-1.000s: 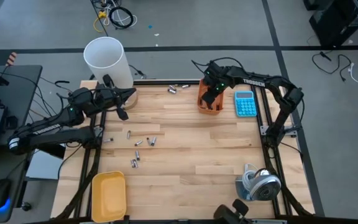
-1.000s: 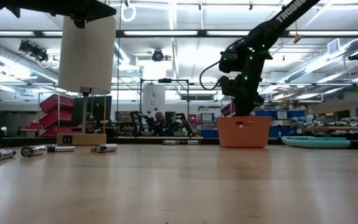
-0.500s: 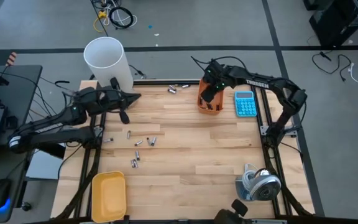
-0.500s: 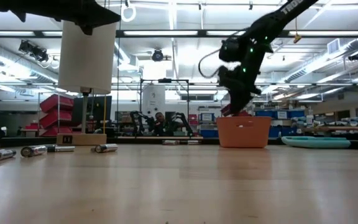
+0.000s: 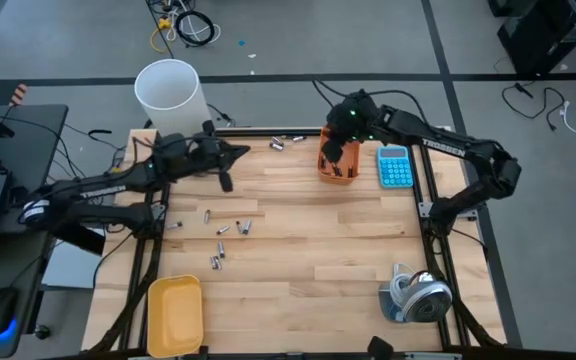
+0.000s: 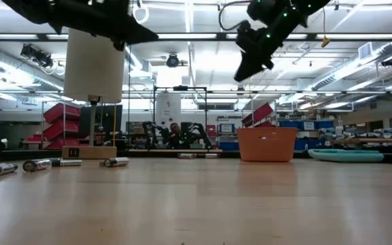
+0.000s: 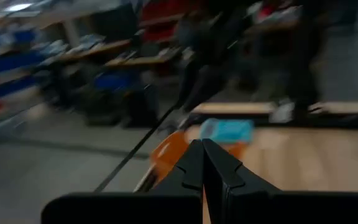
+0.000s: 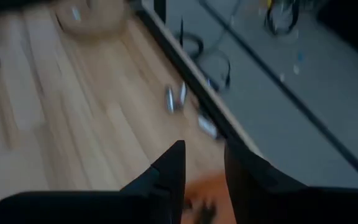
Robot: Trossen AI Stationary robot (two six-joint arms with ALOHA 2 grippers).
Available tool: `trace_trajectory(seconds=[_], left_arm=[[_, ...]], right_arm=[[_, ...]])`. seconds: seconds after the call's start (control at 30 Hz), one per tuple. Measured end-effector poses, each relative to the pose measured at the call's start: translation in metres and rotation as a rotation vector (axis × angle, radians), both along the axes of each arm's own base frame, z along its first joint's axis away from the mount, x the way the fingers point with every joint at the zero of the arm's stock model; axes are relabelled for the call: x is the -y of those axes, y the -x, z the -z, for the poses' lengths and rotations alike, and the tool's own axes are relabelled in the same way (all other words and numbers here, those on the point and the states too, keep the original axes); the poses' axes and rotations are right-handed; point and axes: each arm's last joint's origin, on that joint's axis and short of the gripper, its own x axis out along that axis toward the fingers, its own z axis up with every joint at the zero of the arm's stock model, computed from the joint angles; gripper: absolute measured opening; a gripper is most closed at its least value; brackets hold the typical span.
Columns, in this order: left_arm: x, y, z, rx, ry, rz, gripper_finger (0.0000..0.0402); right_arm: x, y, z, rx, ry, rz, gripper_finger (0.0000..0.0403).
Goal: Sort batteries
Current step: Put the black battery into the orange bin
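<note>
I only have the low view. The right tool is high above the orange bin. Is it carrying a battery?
Observer: No. The right wrist view shows the right tool open, with nothing between its fingers.
Operator: And the left tool?
Observer: The left tool is shut and empty, above the table's far left part near the white lamp.
Operator: Where are the loose batteries?
Observer: From above, most of the batteries lie scattered left of the table's centre.

Silvery metal batteries (image 5: 230, 229) lie on a smooth pale wood table (image 5: 308, 240) beside a matt orange plastic bin (image 5: 336, 166).
</note>
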Motion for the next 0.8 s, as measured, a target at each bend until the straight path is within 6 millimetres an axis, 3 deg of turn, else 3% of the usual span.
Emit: trace_trajectory(seconds=[0.17,0.27,0.4,0.5,0.63,0.8], left_arm=[[-0.006,-0.006,-0.003,-0.019,-0.018,-0.121,0.0001],[-0.003,-0.001,-0.017,0.031,-0.036,-0.112,0.0001],[0.01,0.015,-0.045,0.132,-0.077,-0.042,0.0001],[0.021,0.03,-0.057,0.172,-0.12,0.021,0.0001],[0.032,0.051,-0.063,0.167,-0.158,0.035,0.0001],[0.038,0.07,-0.061,0.121,-0.151,0.036,0.0001]], right_arm=[[0.008,-0.026,0.009,0.089,0.037,0.022,0.0076],[0.013,-0.043,0.014,0.091,0.042,0.038,0.005],[0.022,-0.071,0.011,0.125,0.046,0.037,0.0008],[0.029,-0.095,0.006,0.134,0.056,0.032,0.0008],[0.04,-0.121,0.007,0.122,0.043,0.044,0.0002],[0.054,-0.143,0.027,0.114,-0.027,0.126,0.0001]])
